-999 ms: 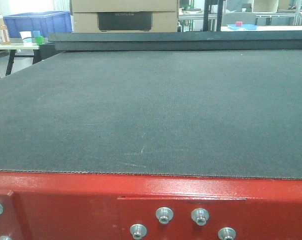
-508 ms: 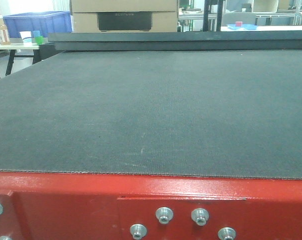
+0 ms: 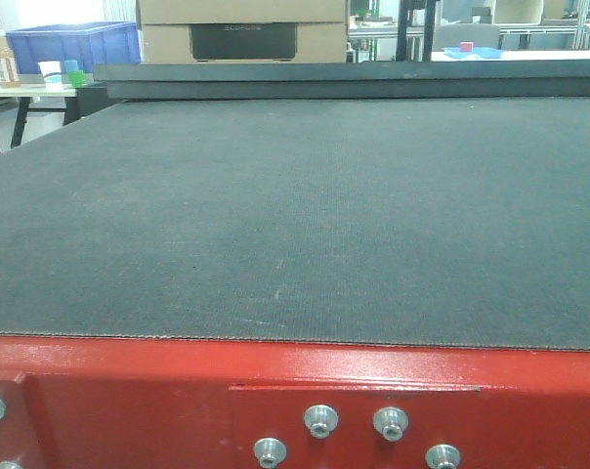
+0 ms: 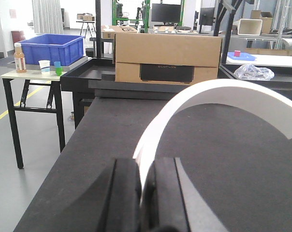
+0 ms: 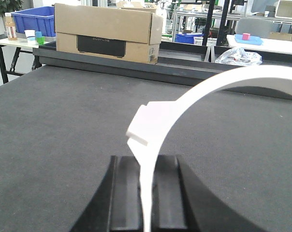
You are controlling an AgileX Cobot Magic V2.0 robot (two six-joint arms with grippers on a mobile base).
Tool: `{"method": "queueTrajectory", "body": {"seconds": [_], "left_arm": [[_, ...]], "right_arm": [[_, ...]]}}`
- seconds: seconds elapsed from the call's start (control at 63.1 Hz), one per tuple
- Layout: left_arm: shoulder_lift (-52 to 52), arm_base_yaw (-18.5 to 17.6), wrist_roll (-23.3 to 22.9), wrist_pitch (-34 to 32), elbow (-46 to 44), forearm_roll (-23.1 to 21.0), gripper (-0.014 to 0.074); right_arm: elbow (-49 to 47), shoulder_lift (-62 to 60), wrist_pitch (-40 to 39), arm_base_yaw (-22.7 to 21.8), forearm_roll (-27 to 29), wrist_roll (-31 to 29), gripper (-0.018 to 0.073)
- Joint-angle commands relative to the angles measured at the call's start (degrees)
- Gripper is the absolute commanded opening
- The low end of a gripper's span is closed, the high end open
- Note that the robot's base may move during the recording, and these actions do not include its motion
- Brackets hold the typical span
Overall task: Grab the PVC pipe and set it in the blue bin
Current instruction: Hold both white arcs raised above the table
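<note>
Presently held, left gripper [image 4: 145, 169]: jaws closed on a white strip [image 4: 209, 94]. Right gripper [image 5: 147, 169]: jaws likewise closed on a second strip [image 5: 209, 84], which carried a stepped block just above the jaws. Whether either piece was the pipe could not be told. No other white piece lay on the worktop [image 3: 295, 225], and neither arm showed in the front view.

Orientation: each strip rose from its jaws, then arched over toward the worktop's right edge. The long axis was curved rather than straight, and the free end ran out of frame.

Bin [image 4: 51, 48]: on a side table [image 4: 20, 75] past the far left corner.

Handling note, as judgement: keep the clamp firm, since the arch may spring. Swing clear of the box [image 4: 167, 58] at the far edge, and release only above the bin's mouth.
</note>
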Motion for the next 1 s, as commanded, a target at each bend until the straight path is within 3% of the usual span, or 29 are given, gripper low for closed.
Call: {"method": "queueTrajectory", "body": {"seconds": [0.0, 0.983], "left_arm": [[-0.41, -0.22, 0.00, -1.83, -0.11, -0.02, -0.0111], [-0.41, -0.22, 0.00, -1.83, -0.11, -0.02, -0.0111]], "right_arm": [[0.09, -0.19, -1.57, -0.07, -0.59, -0.23, -0.0155], [0.09, -0.19, -1.57, -0.07, -0.59, -0.23, -0.0155]]}}
